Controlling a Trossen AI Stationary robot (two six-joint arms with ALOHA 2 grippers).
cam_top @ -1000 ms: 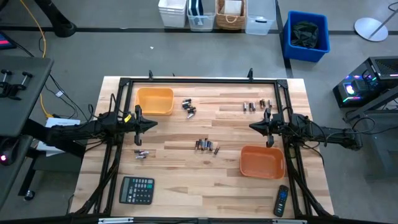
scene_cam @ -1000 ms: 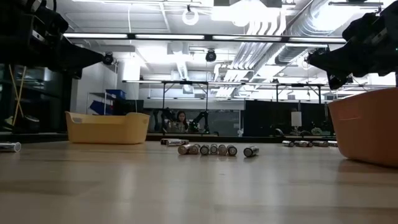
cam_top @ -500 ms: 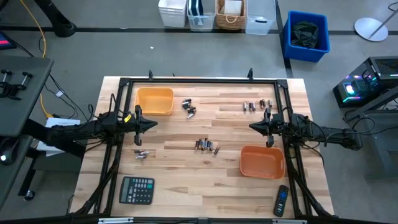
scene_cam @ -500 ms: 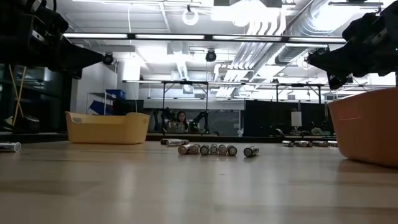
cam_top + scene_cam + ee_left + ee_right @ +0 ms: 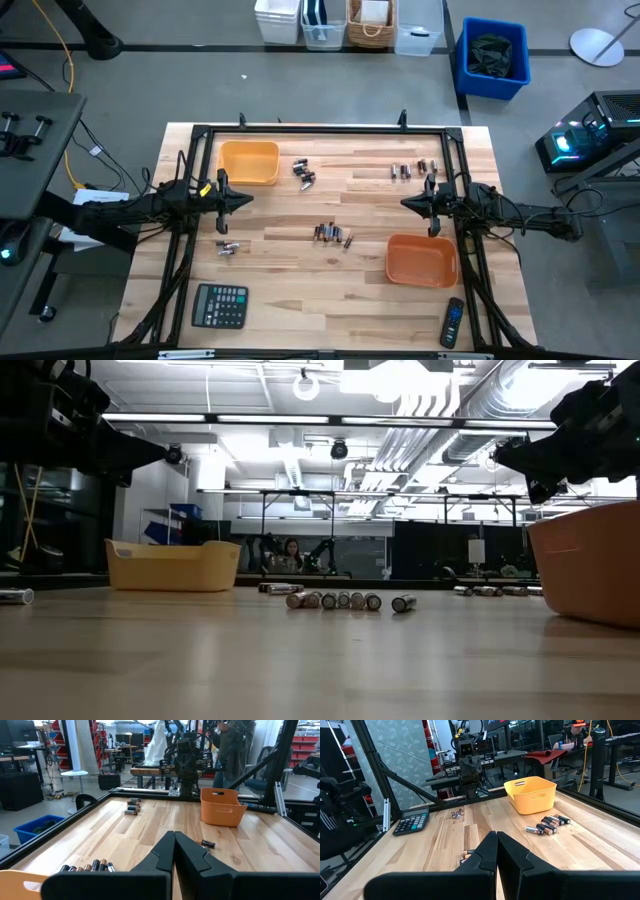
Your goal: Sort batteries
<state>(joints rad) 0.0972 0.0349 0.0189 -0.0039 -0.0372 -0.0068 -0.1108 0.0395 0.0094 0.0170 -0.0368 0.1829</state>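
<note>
- Where the batteries (image 5: pixel 332 235) lie, you have four loose groups on the tabletop (image 5: pixel 300 300): one at the middle, one just beside the yellow bin (image 5: pixel 249 162), one near the far right corner (image 5: pixel 412 169), and a small group of three near the left edge.
- Your orange bin (image 5: pixel 421 259) stands at the right, apart from the middle group; no cell can be made out inside either bin.
- Your left gripper (image 5: pixel 247 199) hangs above the tabletop between the yellow bin and the small group of three, fingers pressed together, holding nothing.
- Your right gripper (image 5: pixel 406 203) hangs just beyond the orange bin, fingers likewise together and empty.
- A calculator (image 5: pixel 220 305) and a remote control (image 5: pixel 453 323) lie at the near edge.
</note>
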